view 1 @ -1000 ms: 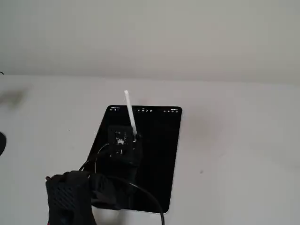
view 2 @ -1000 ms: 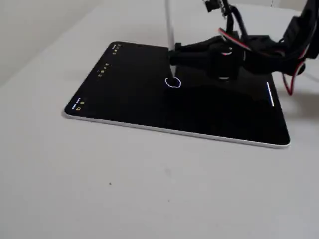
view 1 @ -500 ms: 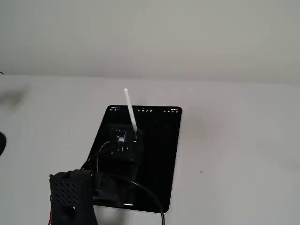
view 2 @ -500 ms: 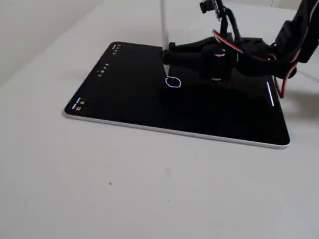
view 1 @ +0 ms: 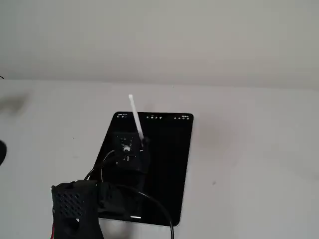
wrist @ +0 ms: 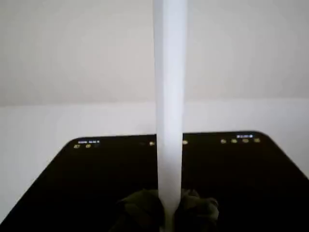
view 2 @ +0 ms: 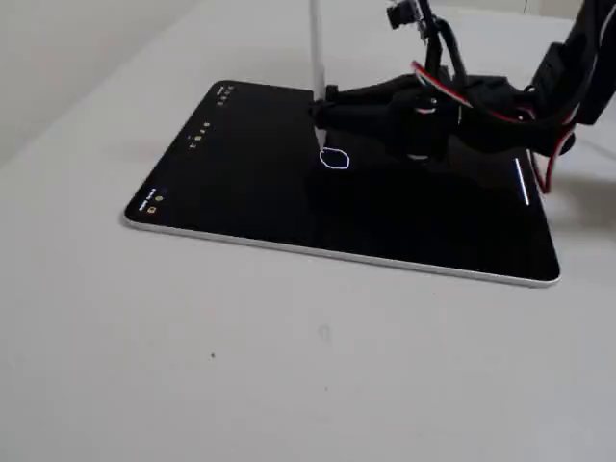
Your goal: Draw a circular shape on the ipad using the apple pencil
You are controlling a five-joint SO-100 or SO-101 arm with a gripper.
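White tabletop fills all three views, with a plain pale wall behind it and a dark rounded object at the table's left edge in the higher fixed view. Going left to right in a fixed view, I see bare table, then the ipad (view 2: pixel 241 183) lying flat with its icon row on the left short side, then the apple pencil (view 2: pixel 316 48) standing nearly upright over the screen's far middle, and last the gripper (view 2: pixel 327 108) with its cabled arm reaching in from the right. The pincer is closed narrow on the pencil's lower part, holding it tip down. Just below the tip sits the circular shape (view 2: pixel 334 160), a thin white outline that looks closed.

My judgement is that the stroke is finished or nearly so. To do this step well I would lift the pencil straight up, without dragging sideways, so no stray tail spoils the outline, and keep the grip firm so the pencil does not tilt.

Only that low side view shows the drawn outline; whether the tip touches the glass I cannot tell. From the higher fixed view, the gripper (view 1: pixel 141 144) hides the mark, though the tablet's full outline and the pencil's lean are clear. From the wrist view, the pencil (wrist: pixel 170 96) is a broad white bar, with the icon row beyond.
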